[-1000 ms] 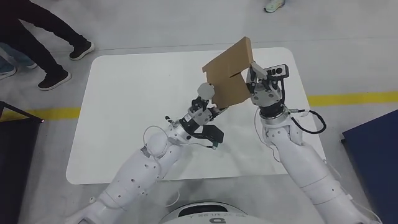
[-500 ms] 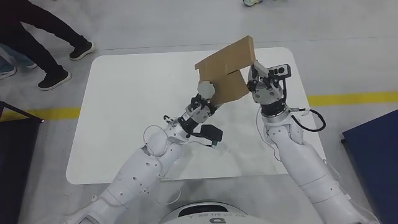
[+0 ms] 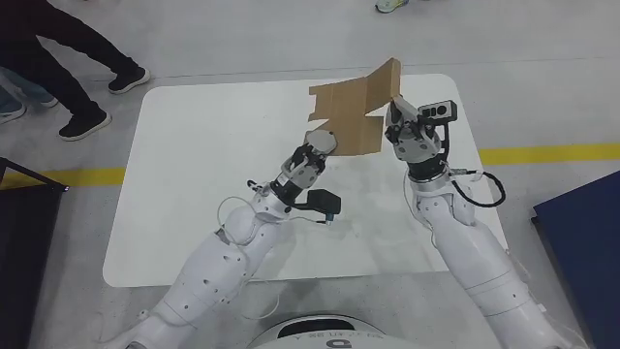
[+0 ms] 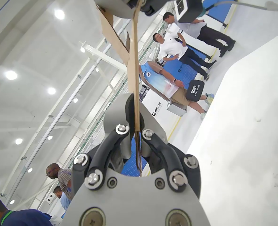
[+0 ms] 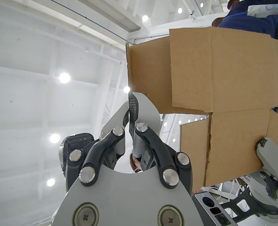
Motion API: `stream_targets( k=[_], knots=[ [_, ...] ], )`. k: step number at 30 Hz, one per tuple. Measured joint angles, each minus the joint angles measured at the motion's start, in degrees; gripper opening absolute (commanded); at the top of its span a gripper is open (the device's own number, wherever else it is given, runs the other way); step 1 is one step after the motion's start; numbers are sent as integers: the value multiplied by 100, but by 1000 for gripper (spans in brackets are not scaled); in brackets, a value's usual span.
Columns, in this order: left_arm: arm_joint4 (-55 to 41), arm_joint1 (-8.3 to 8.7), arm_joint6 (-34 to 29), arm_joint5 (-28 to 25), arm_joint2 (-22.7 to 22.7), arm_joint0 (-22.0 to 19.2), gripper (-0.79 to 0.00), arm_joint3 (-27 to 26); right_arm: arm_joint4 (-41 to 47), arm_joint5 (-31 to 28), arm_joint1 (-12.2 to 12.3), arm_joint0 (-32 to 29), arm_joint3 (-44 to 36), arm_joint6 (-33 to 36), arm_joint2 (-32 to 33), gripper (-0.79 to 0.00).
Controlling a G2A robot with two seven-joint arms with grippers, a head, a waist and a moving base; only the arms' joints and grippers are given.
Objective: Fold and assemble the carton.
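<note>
the flat brown cardboard carton (image 3: pixel 354 107) is held tilted in the air above the white table (image 3: pixel 194 174), with one arm on each side. the left gripper (image 4: pixel 134 111) has its jaws nearly closed, clamping the sheet's near edge. the right gripper (image 5: pixel 132 105) is clenched on the opposite corner.

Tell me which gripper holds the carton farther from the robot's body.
The right gripper: it clamps the carton's edge by the raised corner, farther out over the table, while the left gripper clamps the edge nearest the robot.
</note>
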Motion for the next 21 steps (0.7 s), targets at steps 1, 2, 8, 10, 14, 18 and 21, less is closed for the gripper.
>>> stream_targets(
  k=[1,2,8,10,14,18,21],
  knots=[
    [-11,3,-7,-31,-26,13,-785,-22,1,1,-4,0,5,-1,25,0],
    [-34,9,-21,-74,-70,30,-785,-51,7,-8,-8,1,14,-11,70,0],
    [-1048,79,-239,-751,-593,301,-785,-406,-111,-232,58,-168,162,265,771,0],
    [-1564,120,-321,-1235,-837,423,-785,-589,-235,-275,95,-257,226,512,1029,0],
    [-3195,223,-751,-2777,-1489,761,-785,-1142,-843,-571,181,-401,458,1147,1560,0],
    [-4713,313,-1393,-4292,-2035,1008,-785,-1728,-1671,-1062,223,-457,622,1253,1869,0],
    [-5323,361,-1759,-4986,-2281,1137,-785,-2111,-2063,-1231,228,-489,676,1161,1927,0]
  ],
)
